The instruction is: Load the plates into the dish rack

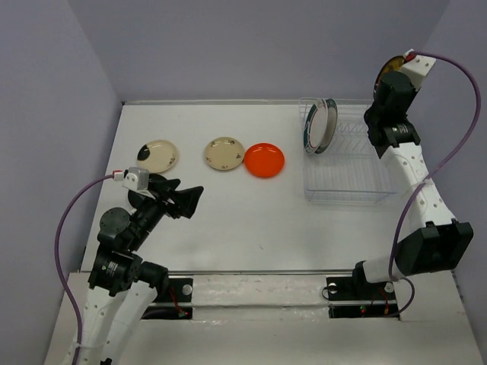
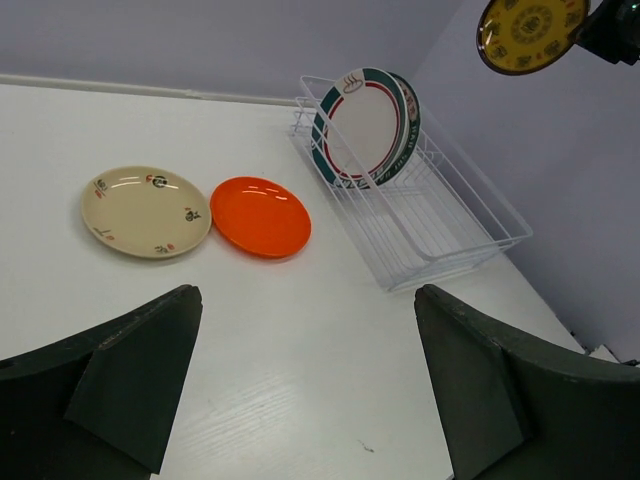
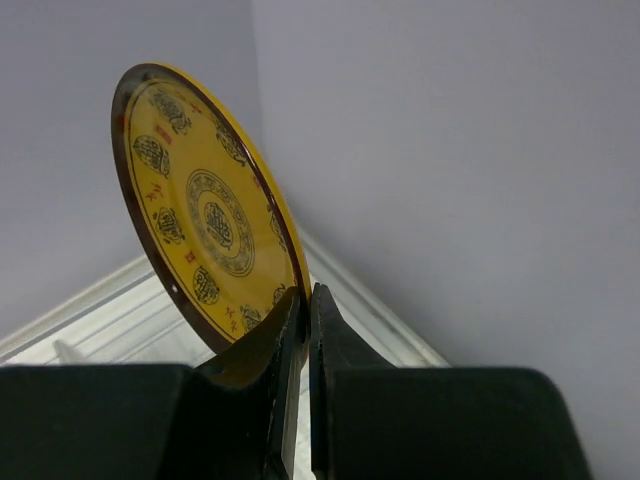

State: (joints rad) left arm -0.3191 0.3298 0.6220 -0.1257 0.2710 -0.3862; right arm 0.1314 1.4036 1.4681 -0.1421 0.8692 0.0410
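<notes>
Top view, left pincer [image 1: 189, 192]: it's hovering high over the near left of the tabletop [image 1: 251, 228], its fingers gaping wide and gripping nothing.
Top view, right pincer [image 1: 396, 76]: it's hanging high at the far right corner, beyond the dish rack [image 1: 350, 199], and pinching the amber plate [image 1: 390, 66] by its rim.
Top view, rack: it's sitting at the far right of the tabletop, and two patterned plates [image 1: 321, 125] are standing on edge at its left end, leaning together.
Top view, loose plates: the left cream plate [image 1: 158, 154], the right cream plate [image 1: 224, 153] and the orange plate [image 1: 264, 160] are lying flat in a row left of the rack.
Left wrist view: the two dark fingers [image 2: 140, 370] are standing far apart with bare tabletop between them. Ahead, one cream plate and the orange plate are lying rim to rim, with the rack off to the right.
Right wrist view: the fingers [image 3: 285, 340] are pressing together on the amber plate's lower rim, and the plate is held up in the air, tilted, in front of the wall.
</notes>
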